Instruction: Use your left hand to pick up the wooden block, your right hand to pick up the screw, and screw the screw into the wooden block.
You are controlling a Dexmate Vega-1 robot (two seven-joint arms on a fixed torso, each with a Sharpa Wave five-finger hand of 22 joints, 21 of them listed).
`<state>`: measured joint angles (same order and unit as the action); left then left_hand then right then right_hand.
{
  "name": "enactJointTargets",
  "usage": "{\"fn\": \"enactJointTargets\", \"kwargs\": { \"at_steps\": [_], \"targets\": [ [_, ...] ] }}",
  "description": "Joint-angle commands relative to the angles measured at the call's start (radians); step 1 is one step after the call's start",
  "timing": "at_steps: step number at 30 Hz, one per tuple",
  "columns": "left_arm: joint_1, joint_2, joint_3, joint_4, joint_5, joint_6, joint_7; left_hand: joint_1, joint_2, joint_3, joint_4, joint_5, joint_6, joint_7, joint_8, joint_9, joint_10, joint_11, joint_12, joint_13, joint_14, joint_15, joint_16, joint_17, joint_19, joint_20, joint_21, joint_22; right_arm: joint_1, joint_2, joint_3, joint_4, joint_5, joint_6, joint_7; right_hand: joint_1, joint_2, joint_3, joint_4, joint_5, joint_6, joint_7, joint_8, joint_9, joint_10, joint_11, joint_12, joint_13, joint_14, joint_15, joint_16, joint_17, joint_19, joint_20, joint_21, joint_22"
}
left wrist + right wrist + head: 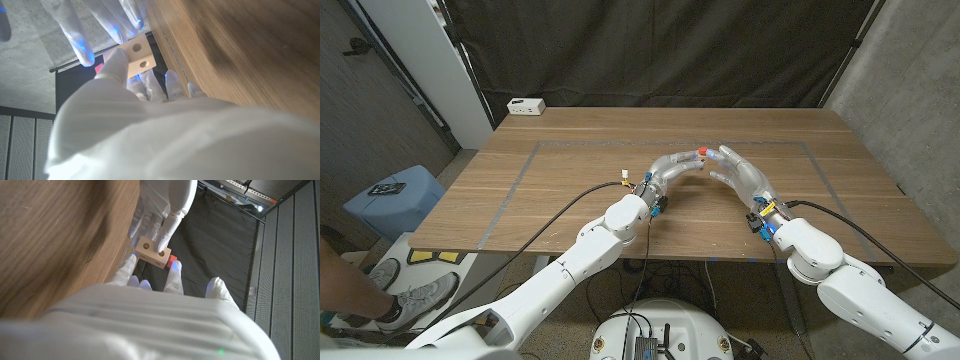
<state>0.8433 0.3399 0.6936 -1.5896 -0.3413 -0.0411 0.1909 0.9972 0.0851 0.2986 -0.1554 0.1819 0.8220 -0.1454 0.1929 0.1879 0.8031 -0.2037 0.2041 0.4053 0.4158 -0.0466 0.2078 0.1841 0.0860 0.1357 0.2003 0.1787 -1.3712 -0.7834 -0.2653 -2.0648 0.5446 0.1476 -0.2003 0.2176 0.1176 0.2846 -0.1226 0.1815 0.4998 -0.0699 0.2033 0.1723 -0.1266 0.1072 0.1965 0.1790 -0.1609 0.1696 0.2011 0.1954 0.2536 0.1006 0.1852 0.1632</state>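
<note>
Wooden block [153, 252] in left hand [677, 170], screw [173, 259] in block's end

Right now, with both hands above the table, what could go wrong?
1. The left hand holds the block only by its fingertips, so pushing on it could tilt it or make it slip.
2. The red screw sits beside the block, not in a hole; a turn now may miss the hole.
3. The right hand is very close to the left hand; the fingers could bump.
</note>
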Motion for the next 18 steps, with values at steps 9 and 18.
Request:
{"fn": "enactJointTargets", "kwargs": {
  "at_steps": [9,18],
  "targets": [
    [0.005,0.008,-0.003,-0.015,0.002,-0.002,-0.002,0.002,0.007,0.005,0.002,0.006,0.007,-0.002,0.005,0.003,0.011,0.0,0.01,0.003,0.004,-0.058,0.004,0.001,0.006,0.004,0.004,0.004,0.015,0.007,0.009,0.017,0.006,-0.008,0.007,0.005,-0.008,-0.003,-0.005,0.004,-0.056,-0.006,-0.025,0.003,0.0,0.005,-0.002,0.002,-0.007,0.006,0.003,0.003,-0.002,0.017,-0.004,0.0],
    [0.003,0.008,-0.001,-0.016,0.001,0.002,-0.005,0.002,0.007,0.005,0.002,0.006,0.007,-0.002,0.005,0.003,0.011,0.001,0.01,0.003,0.004,-0.058,0.005,0.001,0.007,0.004,0.004,0.004,0.025,0.003,0.01,0.026,0.02,-0.018,0.019,0.0,-0.01,-0.005,-0.003,0.004,-0.082,-0.006,-0.032,0.003,-0.006,0.011,-0.005,0.002,-0.012,0.007,0.001,0.004,-0.012,0.023,-0.007,0.0]
  ]
}}
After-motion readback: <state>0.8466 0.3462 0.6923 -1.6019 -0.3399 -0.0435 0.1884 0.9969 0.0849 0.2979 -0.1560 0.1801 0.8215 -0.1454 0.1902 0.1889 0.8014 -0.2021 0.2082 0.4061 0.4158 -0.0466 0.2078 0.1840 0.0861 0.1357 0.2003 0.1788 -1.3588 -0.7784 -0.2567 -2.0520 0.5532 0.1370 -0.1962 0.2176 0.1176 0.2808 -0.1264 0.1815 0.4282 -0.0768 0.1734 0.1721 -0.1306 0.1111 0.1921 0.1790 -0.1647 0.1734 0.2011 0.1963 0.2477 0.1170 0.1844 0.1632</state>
